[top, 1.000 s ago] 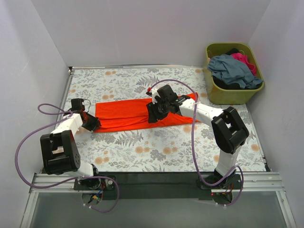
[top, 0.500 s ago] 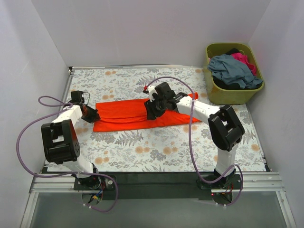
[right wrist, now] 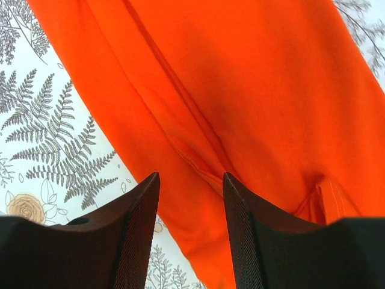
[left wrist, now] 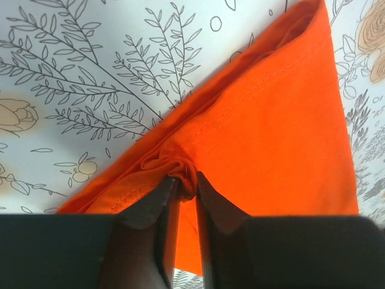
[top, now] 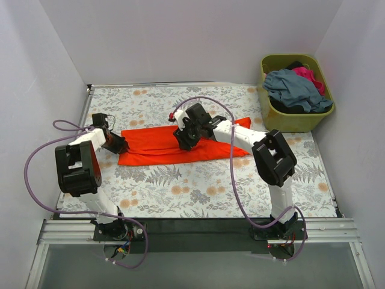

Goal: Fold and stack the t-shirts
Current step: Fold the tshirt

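Orange-red cloth t-shirt (top: pixel 150 147) lies as a long folded band on the table (top: pixel 180 186), about midway between the near and far edges, running from near the left edge toward the right edge. The table is covered with a pale cloth printed with grey ferns and tan flowers. Plain pale walls (top: pixel 180 42) close the room on the left, far and right sides.

At the far right corner stands an olive-green plastic basket (top: pixel 295 123). It holds a slate grey-blue shirt (top: pixel 298 90), a magenta-pink shirt (top: pixel 310 75) and a dark shirt (top: pixel 289 108), heaped together.

The left claw (left wrist: pixel 185 180) is clamped on a bunched fold at the left end of the orange-red shirt. The right claw (right wrist: pixel 191 177) hangs over the middle of the shirt with its fingers apart and nothing between them.

Compared with one second ago, the right claw has moved along the shirt toward the left edge. The left claw has shifted a little toward the far edge. The shirt is in nearly the same place.

Counted: two arms, two claws, one basket, one shirt on the table, three shirts in the basket.
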Robot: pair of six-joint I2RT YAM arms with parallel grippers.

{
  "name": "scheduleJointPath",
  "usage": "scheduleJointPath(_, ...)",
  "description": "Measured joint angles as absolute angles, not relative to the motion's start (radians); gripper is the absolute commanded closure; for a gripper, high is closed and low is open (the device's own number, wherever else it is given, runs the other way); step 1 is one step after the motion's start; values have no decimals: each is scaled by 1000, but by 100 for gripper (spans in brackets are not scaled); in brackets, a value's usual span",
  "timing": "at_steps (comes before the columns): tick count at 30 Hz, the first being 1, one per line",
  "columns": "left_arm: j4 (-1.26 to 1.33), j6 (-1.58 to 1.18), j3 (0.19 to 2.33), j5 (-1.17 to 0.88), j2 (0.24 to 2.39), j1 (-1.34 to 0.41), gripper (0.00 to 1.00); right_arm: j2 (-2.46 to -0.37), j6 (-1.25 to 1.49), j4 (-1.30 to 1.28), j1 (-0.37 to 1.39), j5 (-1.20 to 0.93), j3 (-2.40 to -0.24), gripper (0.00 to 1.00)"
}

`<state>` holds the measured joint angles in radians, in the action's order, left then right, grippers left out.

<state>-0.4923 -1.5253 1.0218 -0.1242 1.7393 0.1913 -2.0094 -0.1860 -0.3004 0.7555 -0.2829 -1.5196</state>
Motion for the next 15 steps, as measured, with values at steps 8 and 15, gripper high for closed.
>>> scheduleJointPath(8,-485,-1518,1003,-115,1707,191,38,-2082,-276,-306,841,-185,-1585,50)
scheduleJointPath(15,-486,-1498,979,-72,1622,191,35,-2137,-344,-311,873,-91,-1613,42)
